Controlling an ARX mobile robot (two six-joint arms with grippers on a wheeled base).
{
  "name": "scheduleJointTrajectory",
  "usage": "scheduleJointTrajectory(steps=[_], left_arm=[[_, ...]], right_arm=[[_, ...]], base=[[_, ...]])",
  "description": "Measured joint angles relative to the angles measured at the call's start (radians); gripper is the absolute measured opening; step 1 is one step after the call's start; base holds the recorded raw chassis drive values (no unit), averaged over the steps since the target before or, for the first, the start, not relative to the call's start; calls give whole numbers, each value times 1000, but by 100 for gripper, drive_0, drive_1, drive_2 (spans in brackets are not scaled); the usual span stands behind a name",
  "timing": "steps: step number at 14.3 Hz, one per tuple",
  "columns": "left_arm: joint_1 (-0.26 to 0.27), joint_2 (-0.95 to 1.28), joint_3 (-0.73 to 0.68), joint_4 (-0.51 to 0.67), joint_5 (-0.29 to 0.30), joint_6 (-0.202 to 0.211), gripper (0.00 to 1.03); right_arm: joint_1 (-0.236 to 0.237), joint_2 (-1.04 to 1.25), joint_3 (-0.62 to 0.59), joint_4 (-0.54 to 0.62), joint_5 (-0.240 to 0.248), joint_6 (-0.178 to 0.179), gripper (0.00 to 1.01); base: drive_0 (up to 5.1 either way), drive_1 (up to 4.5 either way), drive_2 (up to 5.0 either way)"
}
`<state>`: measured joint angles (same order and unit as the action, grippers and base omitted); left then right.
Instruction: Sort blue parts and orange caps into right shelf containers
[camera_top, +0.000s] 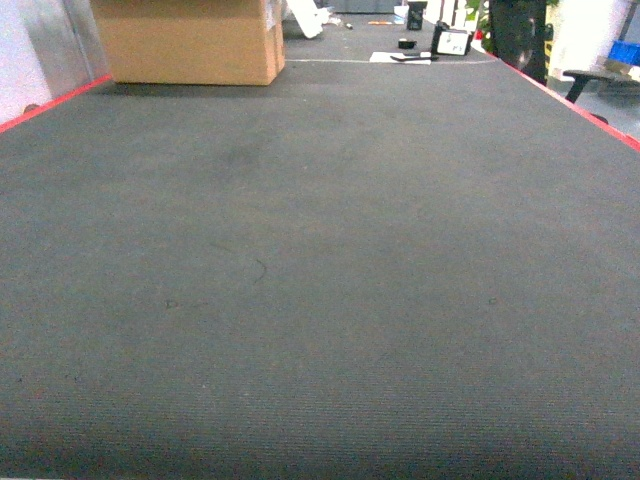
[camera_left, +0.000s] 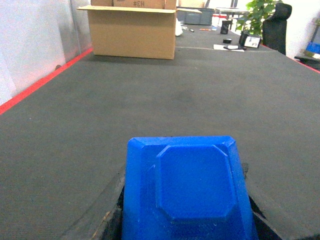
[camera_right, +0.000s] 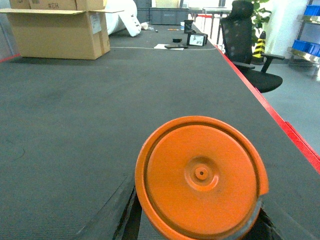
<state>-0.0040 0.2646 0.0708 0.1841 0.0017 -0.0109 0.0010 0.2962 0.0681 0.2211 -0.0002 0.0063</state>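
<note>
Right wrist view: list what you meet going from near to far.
Orange cap held close to the camera → dark mat → cardboard box at far left → office chair at far right, beyond the mat's red edge.

A long mat (camera_top: 320, 280) runs away from the robot, and a cardboard box (camera_top: 190, 40) stands on its far left corner. Small desk things (camera_top: 430, 45) lie at the far end, to the right of the box. An office chair (camera_right: 247, 45) stands beyond the mat's right edge (off the mat). A blue part (camera_left: 187, 192) sits close before the left wrist camera, an orange cap (camera_right: 200, 175) before the right one.
</note>
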Motion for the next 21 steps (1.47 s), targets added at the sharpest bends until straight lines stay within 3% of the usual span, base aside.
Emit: scheduleJointTrajectory(steps=[7,10,11,12,21], left_arm=[[3,-74,-31,-40,-2,0,44],[3,-247,-56,-218,-2,1,44],[3,-254,-48,-171,-2,1,44],[3,-254,-56,-202,-4,0,44],[3,-254,-56,-192,-2,0,44]], right_arm=[[-1,-82,-31,-50,0,0,43],[-1,-121,-56,-48,0,0,43],[-1,-198,-55,-162,-1,0,43],[-1,-286,-55,-228,-1,0,43],[-1,-291,-55,-228,0,0,43]], base=[[0,0,0],[0,0,0],[0,0,0],[0,0,0],[0,0,0]])
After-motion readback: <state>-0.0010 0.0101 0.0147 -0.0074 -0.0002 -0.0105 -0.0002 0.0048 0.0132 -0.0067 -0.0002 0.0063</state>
